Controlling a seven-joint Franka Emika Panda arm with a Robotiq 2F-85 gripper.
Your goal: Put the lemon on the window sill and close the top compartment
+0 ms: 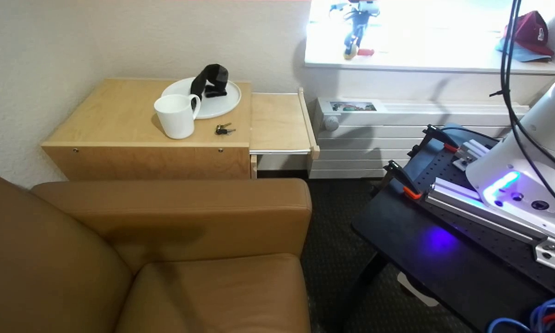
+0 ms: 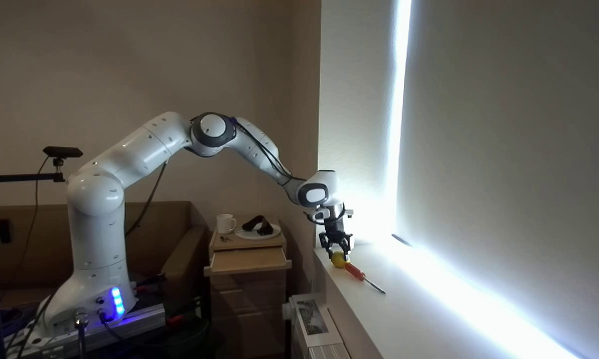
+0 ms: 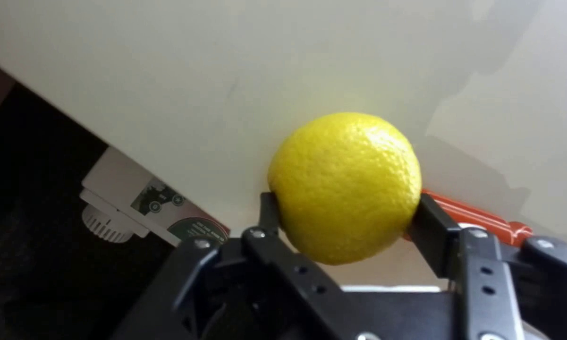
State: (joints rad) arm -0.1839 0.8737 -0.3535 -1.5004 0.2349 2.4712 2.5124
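Note:
The yellow lemon (image 3: 344, 179) sits between the two fingers of my gripper (image 3: 345, 205), with both fingertips against its sides. The lemon also shows in both exterior views (image 1: 350, 52) (image 2: 337, 260), low at the near left end of the white window sill (image 2: 364, 319). It is at or just above the sill surface; I cannot tell whether it touches. My gripper (image 2: 336, 255) points down over the sill. The top compartment (image 1: 277, 121) of the wooden side table is slid out; it also shows pulled open in an exterior view (image 2: 249, 260).
A red-handled screwdriver (image 2: 355, 271) lies on the sill right beside the lemon. A maroon cap (image 1: 529, 37) is farther along the sill. A radiator (image 1: 397, 134) stands below. The side table bears a white mug (image 1: 174, 118), a plate (image 1: 178, 88) with a black item, and keys (image 1: 223, 129).

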